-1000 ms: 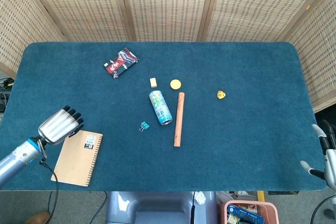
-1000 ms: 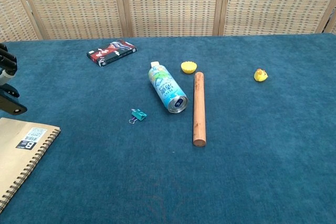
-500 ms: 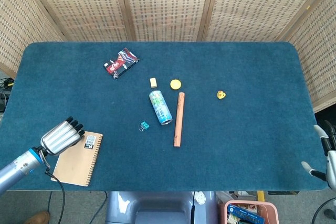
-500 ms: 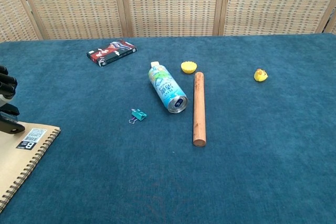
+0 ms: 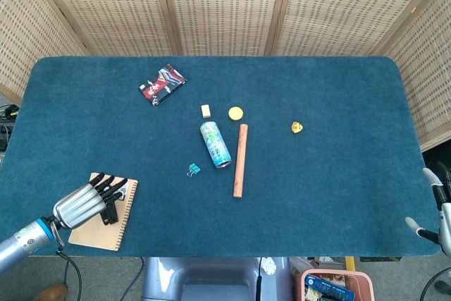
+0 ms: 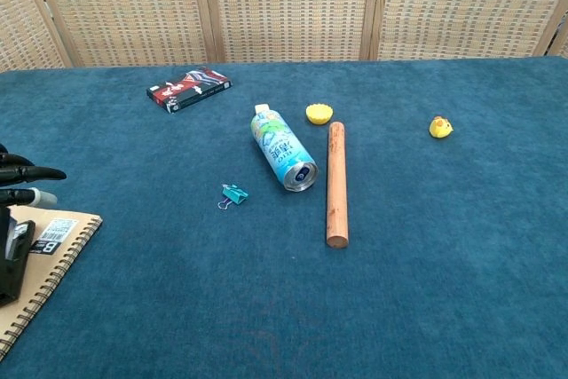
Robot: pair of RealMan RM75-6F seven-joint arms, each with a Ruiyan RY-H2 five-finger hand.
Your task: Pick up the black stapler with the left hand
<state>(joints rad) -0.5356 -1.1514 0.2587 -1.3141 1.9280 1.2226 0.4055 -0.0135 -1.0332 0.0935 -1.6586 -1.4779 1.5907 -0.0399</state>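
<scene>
The black stapler (image 5: 110, 213) lies on a brown spiral notebook (image 5: 106, 234) at the table's front left corner. My left hand (image 5: 88, 199) hovers over the notebook's left part with its fingers stretched out and apart. The stapler sits just under and right of the palm, and I see no finger wrapped around it. In the chest view the stapler (image 6: 12, 255) rests on the notebook (image 6: 49, 259) at the left edge, below the hand's (image 6: 27, 184) spread fingers. My right hand (image 5: 438, 206) hangs off the table's front right edge, fingers apart, holding nothing.
A drink can (image 5: 215, 144) and a wooden rod (image 5: 240, 160) lie mid-table, with a teal binder clip (image 5: 194, 169) to their left. Further back lie a red-black packet (image 5: 162, 84), an eraser (image 5: 206, 111), a yellow cap (image 5: 235, 113) and a yellow duck (image 5: 297, 127).
My left hand has come toward the front edge and lowered over the notebook. Its curled fingers have spread, and the black stapler now shows lying on the notebook.
</scene>
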